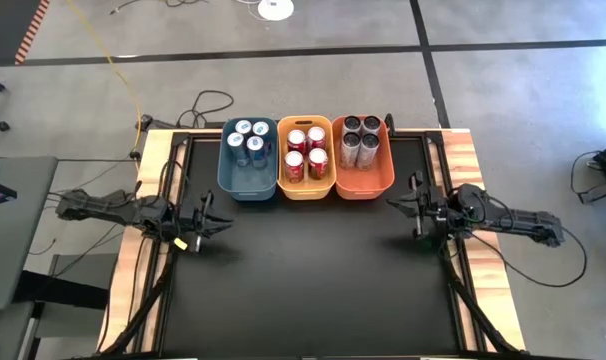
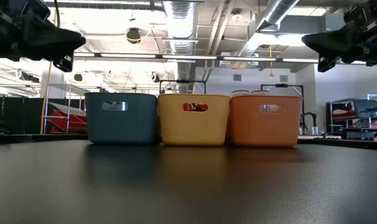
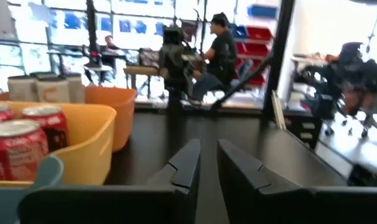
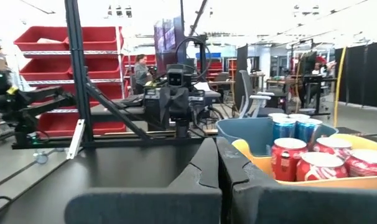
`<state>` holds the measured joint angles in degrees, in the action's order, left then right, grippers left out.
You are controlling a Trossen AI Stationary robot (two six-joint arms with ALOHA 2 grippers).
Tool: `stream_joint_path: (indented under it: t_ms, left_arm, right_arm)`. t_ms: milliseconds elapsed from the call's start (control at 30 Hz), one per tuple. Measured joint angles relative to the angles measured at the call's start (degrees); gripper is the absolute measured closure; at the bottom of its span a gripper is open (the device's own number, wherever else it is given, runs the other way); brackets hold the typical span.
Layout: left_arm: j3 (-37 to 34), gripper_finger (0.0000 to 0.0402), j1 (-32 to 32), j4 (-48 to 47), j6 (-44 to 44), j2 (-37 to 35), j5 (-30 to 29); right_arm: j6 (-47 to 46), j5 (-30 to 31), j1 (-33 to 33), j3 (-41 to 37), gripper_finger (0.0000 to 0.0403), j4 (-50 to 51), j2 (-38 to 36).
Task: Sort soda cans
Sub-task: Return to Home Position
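Your left gripper [image 3: 208, 146] hangs empty, fingers slightly apart, at the table's [image 1: 313, 290] left; right gripper [image 4: 216, 144] closed, empty, at right. Blue cans [image 1: 251, 142] fill the blue bin [image 1: 248, 185], red cans [image 1: 306, 152] the yellow bin [image 1: 306, 189], grey cans [image 1: 360, 138] the orange bin [image 1: 364, 186].

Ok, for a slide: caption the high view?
Blue cans in blue bin, red cans in yellow bin, grey cans in orange bin; left gripper and right gripper parked aside.

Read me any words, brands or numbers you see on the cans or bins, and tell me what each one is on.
Nothing here can be read for certain.
Red cans: white script, too blurred to read.
Pale cans: an orange mark, too blurred to read.
Blue cans: markings too small to read.
Blue bin, yellow bin, orange bin: no text shows.
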<state>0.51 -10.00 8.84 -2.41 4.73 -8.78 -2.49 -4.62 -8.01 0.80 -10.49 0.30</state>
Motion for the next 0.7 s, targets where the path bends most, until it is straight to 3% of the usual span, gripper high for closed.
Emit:
stream_joint_path:
  t_ms: [233, 700]
  left_arm:
    - [0.0, 0.0397, 1.1, -5.4, -0.3, 0.0, 5.7]
    - [-0.1, 0.0401, 1.1, -3.3, 2.4, -0.1, 7.7]
  right_arm:
    - [1.5, -2.7, -2.0, -0.3, 0.0403, 0.2, 0.0]
    - [0.5, -4.4, -2.1, -0.4, 0.0403, 1.0, 0.0]
